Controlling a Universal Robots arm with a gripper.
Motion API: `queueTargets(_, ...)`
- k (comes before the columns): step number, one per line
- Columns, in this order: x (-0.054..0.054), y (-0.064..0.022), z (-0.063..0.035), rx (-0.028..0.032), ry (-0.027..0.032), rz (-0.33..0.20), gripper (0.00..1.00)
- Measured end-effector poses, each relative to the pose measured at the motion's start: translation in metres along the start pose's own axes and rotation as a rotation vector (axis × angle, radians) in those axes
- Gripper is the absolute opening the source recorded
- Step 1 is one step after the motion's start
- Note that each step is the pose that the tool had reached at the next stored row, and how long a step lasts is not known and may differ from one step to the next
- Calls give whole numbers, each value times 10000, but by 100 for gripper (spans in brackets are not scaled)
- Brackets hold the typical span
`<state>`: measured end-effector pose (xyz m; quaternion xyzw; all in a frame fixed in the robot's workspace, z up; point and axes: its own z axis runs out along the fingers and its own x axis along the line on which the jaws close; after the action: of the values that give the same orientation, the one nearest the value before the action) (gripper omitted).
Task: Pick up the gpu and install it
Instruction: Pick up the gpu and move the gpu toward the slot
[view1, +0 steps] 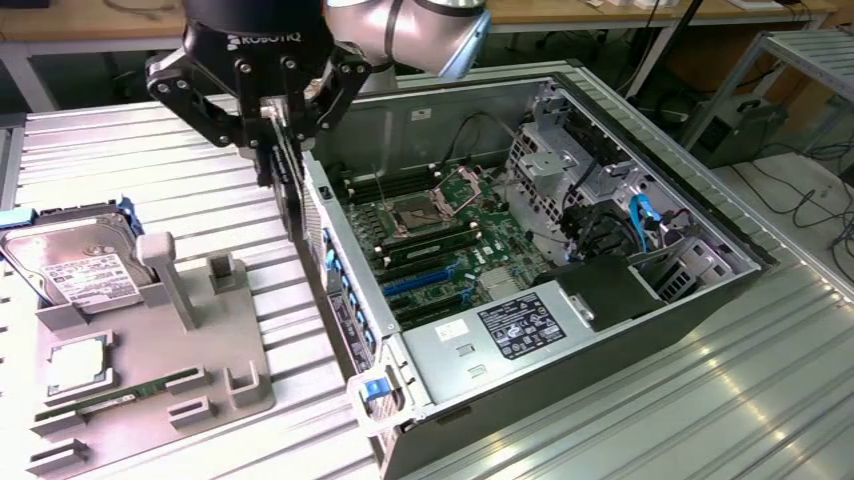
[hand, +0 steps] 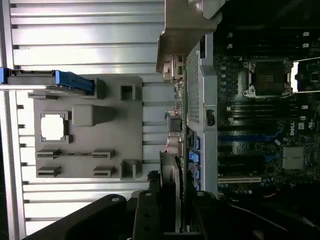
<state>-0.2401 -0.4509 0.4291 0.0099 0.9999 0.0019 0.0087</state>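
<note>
Gripper (view1: 276, 125) is clamped on the gpu (view1: 290, 200), which hangs edge-down over the open computer case (view1: 614, 380) rim, at 10 o'clock of the motherboard. Judgement: keep the card vertical and square to the blue slot (view1: 416, 284). The fixture tray (view1: 200, 370), at 9 o'clock, holds a hard drive (view1: 74, 265), processor (view1: 78, 365) and memory stick (view1: 114, 398).

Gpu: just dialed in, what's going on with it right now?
The arm's claw is shut on the gpu and holds it on edge, hanging down at the open case's slotted back wall. The card is lifted clear of the tray and not yet seated in any slot on the motherboard. The hard drive and memory stick sit in the tray on the exterior view's left.
</note>
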Motion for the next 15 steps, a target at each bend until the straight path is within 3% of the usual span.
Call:
queueTargets(3,-416,8,8,0,0,0,28)
queueTargets(6,-673,13,12,1,0,0,28)
queueTargets(8,-958,19,18,0,0,0,28)
queueTargets(15,-1090,22,20,0,0,0,28)
